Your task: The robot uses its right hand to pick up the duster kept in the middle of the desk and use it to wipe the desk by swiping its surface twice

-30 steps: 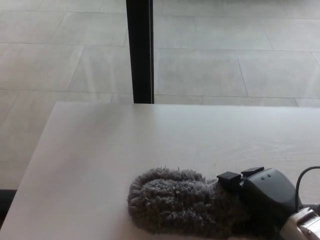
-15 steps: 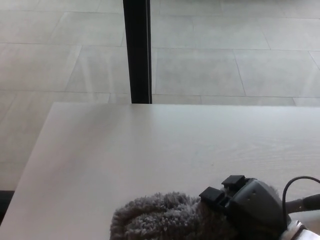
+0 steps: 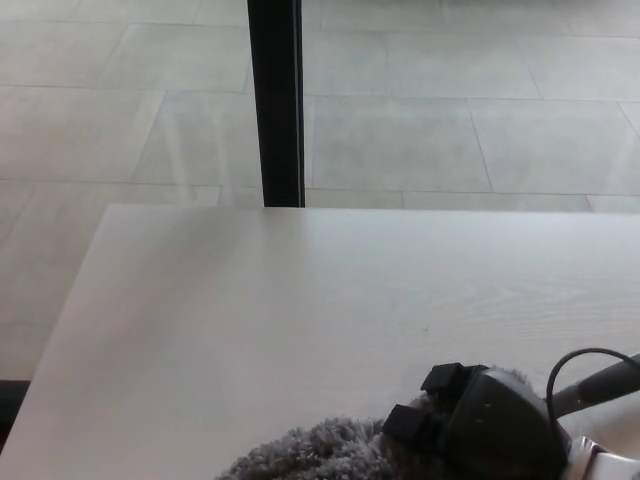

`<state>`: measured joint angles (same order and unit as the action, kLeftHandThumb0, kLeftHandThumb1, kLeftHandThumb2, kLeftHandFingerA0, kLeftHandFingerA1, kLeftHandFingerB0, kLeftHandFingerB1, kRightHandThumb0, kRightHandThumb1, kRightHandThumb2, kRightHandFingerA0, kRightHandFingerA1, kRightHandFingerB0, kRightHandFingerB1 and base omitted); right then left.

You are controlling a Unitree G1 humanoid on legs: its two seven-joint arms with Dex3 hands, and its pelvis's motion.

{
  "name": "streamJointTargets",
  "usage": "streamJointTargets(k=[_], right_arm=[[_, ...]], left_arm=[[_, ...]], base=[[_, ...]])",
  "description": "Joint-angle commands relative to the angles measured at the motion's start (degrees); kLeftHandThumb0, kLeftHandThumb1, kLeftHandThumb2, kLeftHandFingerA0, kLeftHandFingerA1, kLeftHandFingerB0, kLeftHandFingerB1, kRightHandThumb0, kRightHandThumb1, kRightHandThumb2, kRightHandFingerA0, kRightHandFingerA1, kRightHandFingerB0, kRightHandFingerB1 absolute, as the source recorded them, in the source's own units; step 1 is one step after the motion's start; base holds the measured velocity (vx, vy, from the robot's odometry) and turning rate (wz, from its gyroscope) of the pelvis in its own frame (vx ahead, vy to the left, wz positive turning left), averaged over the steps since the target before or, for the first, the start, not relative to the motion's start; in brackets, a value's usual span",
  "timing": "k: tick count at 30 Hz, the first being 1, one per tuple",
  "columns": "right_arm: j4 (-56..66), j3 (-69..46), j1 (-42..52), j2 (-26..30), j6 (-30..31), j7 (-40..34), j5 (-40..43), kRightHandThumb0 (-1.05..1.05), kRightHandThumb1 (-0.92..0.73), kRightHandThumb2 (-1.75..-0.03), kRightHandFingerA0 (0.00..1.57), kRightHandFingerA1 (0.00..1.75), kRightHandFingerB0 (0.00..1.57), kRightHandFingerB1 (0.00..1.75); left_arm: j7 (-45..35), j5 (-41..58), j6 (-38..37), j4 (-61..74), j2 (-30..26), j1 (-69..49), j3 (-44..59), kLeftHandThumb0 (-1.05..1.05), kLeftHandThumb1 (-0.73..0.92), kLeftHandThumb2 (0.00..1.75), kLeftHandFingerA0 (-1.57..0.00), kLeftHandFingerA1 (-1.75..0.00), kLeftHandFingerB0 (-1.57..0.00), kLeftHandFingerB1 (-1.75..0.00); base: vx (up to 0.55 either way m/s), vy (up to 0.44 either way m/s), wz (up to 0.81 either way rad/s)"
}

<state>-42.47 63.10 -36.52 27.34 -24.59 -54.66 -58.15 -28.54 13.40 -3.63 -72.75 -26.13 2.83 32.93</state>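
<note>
Right black robot hand [image 3: 480,425] low at the near edge of the pale wood-grain desk [image 3: 300,300], right of centre, knuckles up, fingers closed on the fluffy grey duster [image 3: 310,458], which lies flat on the surface at the near edge. Left, far and centre of the surface open. Black vertical post [image 3: 275,100] beyond far edge
</note>
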Motion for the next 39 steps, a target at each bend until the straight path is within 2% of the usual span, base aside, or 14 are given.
streamJointTargets(k=[1,2,4,5,6,13,15,16,25,26,27,31,32,39], right_arm=[[-6.3,1.8,-3.1,1.2,-0.1,2.5,-7.5,-0.44,-0.61,-0.72,1.08,1.66,0.91,0.88],[-8.3,1.1,-4.7,0.9,-0.5,4.4,-6.5,-0.42,-0.5,-1.01,1.21,1.32,0.88,0.93],[-9.3,0.5,-5.3,0.7,0.0,5.2,-6.3,-0.39,-0.62,-0.77,0.96,1.62,0.9,0.92],[-10.1,0.2,-5.7,0.4,0.5,5.2,-6.2,-0.4,-0.48,-0.99,1.29,1.35,0.88,0.9],[-11.2,0.2,-6.2,0.0,1.6,5.8,-6.8,-0.36,-0.61,-0.73,1.0,1.59,0.91,0.87],[-16.0,-0.5,-5.8,-1.7,1.7,5.4,-6.7,-0.38,-0.43,-0.96,1.26,1.34,0.88,0.88],[-17.9,-1.2,-5.4,-2.3,2.9,8.7,-6.0,-0.36,-0.57,-0.76,0.96,1.6,0.92,0.89],[-19.1,-1.5,-5.2,-2.5,3.4,9.7,-5.7,-0.34,-0.45,-0.97,1.19,1.28,0.89,0.9],[-25.2,-4.6,-2.9,-3.2,16.0,20.9,-4.2,-0.34,-0.69,-0.7,0.92,1.6,0.74,0.76],[-26.2,-5.4,-2.5,-3.4,18.7,21.6,-3.6,-0.34,-0.66,-0.64,0.91,1.7,0.85,1.24],[-28.1,-6.7,-1.7,-3.7,23.7,22.9,-2.7,-0.41,-0.5,-0.93,1.19,1.35,0.91,1.09],[-30.8,-10.1,-1.9,-3.9,29.8,29.1,0.3,-0.39,-0.55,-0.95,1.08,1.31,0.83,1.03],[-31.1,-11.4,-1.7,-3.6,30.4,28.2,1.5,-0.36,-0.68,-0.61,0.78,1.68,0.79,1.15],[-32.8,-21.0,-1.4,-2.2,33.8,26.4,8.9,-0.36,-0.83,-0.63,0.72,1.73,0.66,1.3]], left_arm=[[-0.9,1.9,1.3,-0.3,-2.2,-0.5,0.3,-0.54,0.65,0.59,-0.36,-0.55,-0.39,-0.4],[-2.1,2.6,1.5,-0.3,-2.2,-0.5,0.8,-0.53,0.66,0.59,-0.33,-0.55,-0.36,-0.41],[-1.9,2.2,1.0,-0.2,-2.2,-0.6,0.2,-0.56,0.65,0.59,-0.33,-0.53,-0.37,-0.4],[-1.7,1.8,0.6,-0.2,-2.4,-0.6,-0.2,-0.56,0.66,0.6,-0.33,-0.52,-0.37,-0.39],[-1.3,1.8,0.1,-0.4,-2.3,-0.6,-0.2,-0.58,0.64,0.59,-0.35,-0.53,-0.38,-0.39],[-1.7,3.2,1.4,-0.2,-2.3,-0.3,0.3,-0.56,0.64,0.59,-0.33,-0.52,-0.37,-0.4],[-1.5,3.0,1.2,-0.2,-2.4,-0.3,0.1,-0.56,0.65,0.59,-0.33,-0.52,-0.38,-0.4],[-1.1,2.9,1.2,-0.6,-2.4,0.0,0.1,-0.55,0.66,0.59,-0.36,-0.51,-0.38,-0.39],[-3.4,2.6,-0.8,0.1,-2.6,-1.1,-0.6,-0.46,0.69,0.64,-0.32,-0.56,-0.4,-0.43],[-3.4,2.5,-1.1,0.2,-2.6,-1.2,-0.7,-0.46,0.68,0.62,-0.38,-0.57,-0.44,-0.42],[-3.4,2.3,-1.7,0.1,-2.5,-1.1,-0.8,-0.44,0.69,0.63,-0.41,-0.56,-0.45,-0.42],[-4.6,2.6,-1.9,0.6,-2.4,-1.0,-0.8,-0.44,0.71,0.65,-0.37,-0.56,-0.41,-0.42],[-4.5,2.6,-1.9,0.8,-2.3,-1.0,-0.8,-0.44,0.7,0.66,-0.39,-0.57,-0.41,-0.42],[-5.2,3.0,-2.0,1.1,-2.1,-1.5,-0.6,-0.47,0.68,0.67,-0.35,-0.56,-0.4,-0.42]], base=[[0.0,0.0,0.0],[0.0,0.0,0.0],[0.0,0.0,0.0],[0.0,0.0,0.0],[0.0,0.0,0.0],[0.0,0.0,0.0],[0.0,0.0,0.0],[0.0,0.0,0.0],[0.0,0.0,0.0],[0.0,0.0,0.0],[0.0,0.0,0.0],[0.0,0.0,0.0],[0.0,0.0,0.0],[0.0,0.0,0.0]])
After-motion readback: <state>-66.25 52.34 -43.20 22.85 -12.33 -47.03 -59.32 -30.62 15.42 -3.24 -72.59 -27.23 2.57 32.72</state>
